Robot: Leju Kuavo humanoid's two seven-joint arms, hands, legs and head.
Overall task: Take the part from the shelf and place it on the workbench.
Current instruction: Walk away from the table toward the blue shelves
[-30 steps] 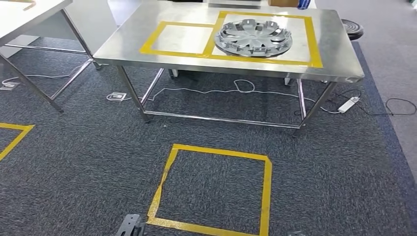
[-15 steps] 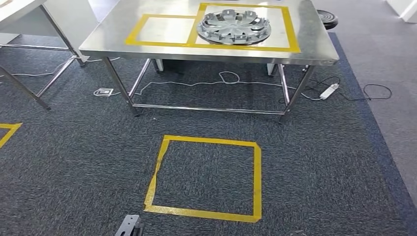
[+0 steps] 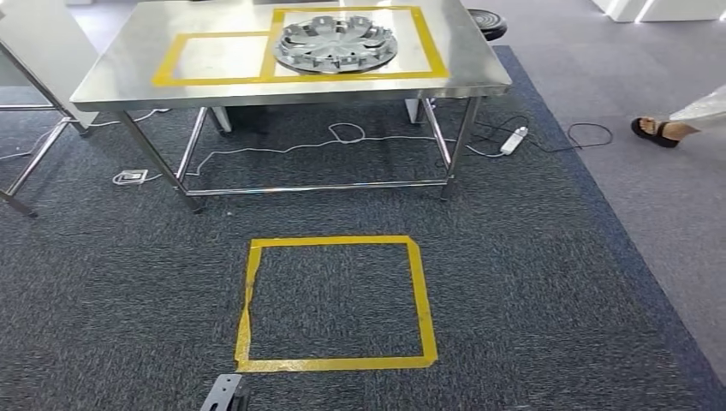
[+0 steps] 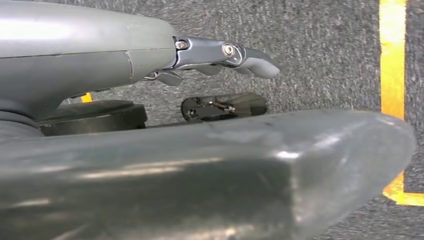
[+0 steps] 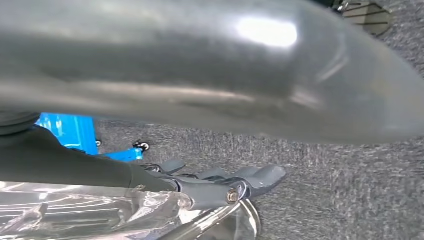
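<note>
1. Hanging low beside the right robot hand (image 5: 220, 185) is a shiny, silvery part (image 5: 100, 215). The fingers are stretched out open and grip nothing.
2. It looks like thin moulded plastic with a glossy skin. I judge it light, somewhat springy and slippery, and liable to scratch or crack if knocked against a steel edge.
3. The rim is the sensible place to hold it, with fingers hooked over the lip. The polished face offers little purchase.
4. The left robot hand (image 4: 220, 55) holds nothing. Its fingers stretch out straight over the carpet.
5. Ahead stands one steel surface (image 3: 257, 90). On it lies one wheel cover (image 3: 336, 44), flat inside the larger of two taped boxes (image 3: 214, 82). The smaller box beside it is bare.
6. On the floor in front there is one taped square (image 3: 334, 241).
7. Under the surface runs a loose cable, and one power strip (image 3: 514, 139) lies just past the far leg.
8. One sandalled foot (image 3: 655, 128) of a person shows, well apart from everything else.
</note>
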